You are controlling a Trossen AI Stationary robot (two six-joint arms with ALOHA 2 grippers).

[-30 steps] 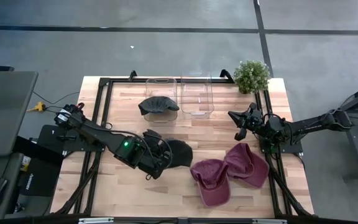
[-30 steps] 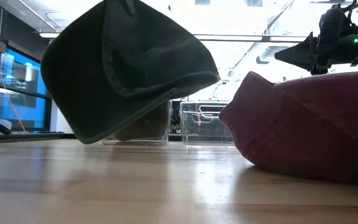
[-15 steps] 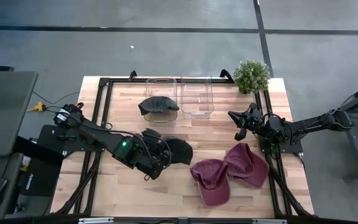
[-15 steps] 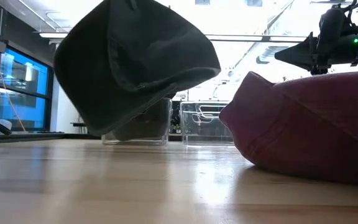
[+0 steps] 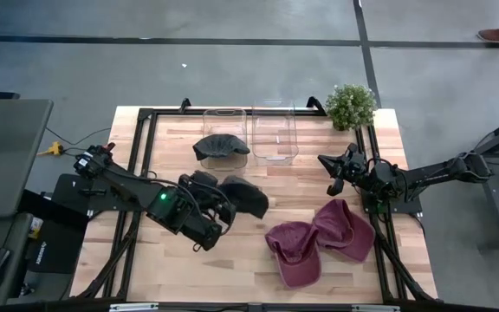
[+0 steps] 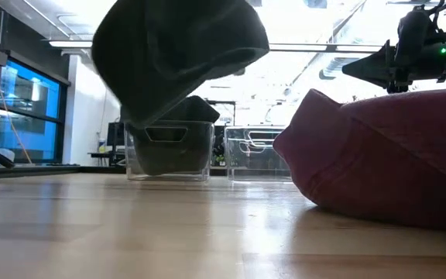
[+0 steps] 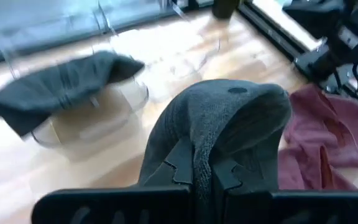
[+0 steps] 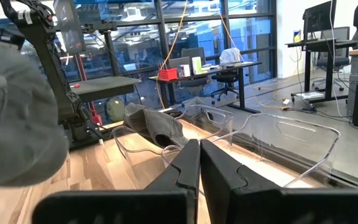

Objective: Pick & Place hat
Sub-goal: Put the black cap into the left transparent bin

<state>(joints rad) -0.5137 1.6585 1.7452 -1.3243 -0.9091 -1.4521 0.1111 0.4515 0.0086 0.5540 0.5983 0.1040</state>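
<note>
Matt cloth hat (image 5: 243, 198), wooden table (image 5: 171, 260).

Both arms are dark, jointed tubes, each showing a small green light, ending in black two-fingered pincers.

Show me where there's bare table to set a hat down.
Bare wood lies along the near edge, left of the maroon caps, and by the far left corner beside the left clear bin. It is crowded around the left gripper holding the dark cap.
</note>
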